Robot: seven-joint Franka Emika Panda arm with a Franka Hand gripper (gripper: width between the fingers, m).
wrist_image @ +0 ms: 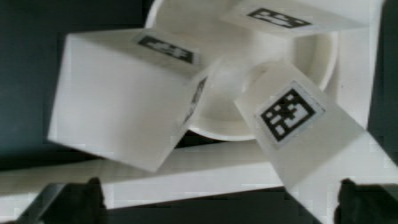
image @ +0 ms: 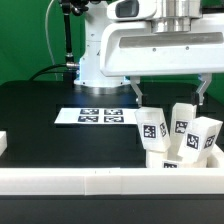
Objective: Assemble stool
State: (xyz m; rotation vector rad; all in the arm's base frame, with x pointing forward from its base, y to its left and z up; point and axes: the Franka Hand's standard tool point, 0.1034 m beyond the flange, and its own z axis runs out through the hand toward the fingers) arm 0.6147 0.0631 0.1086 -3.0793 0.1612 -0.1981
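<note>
Pincer (image: pixel 168 100) seen spread apart, clamped on nothing. Stool seat (wrist_image: pixel 240 95) located directly beneath pincer, three legs (image: pixel 152 130) already fitted upright. Assembly judged nearly finished; tightening possibly left.

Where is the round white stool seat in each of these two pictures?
Exterior view: the seat is mostly hidden low on the exterior view's right, behind the border rail, under three upright tagged legs.
Wrist view: the seat shows as a round rim behind the legs.
Shared landmark: the black-and-white tags on the legs.
</note>
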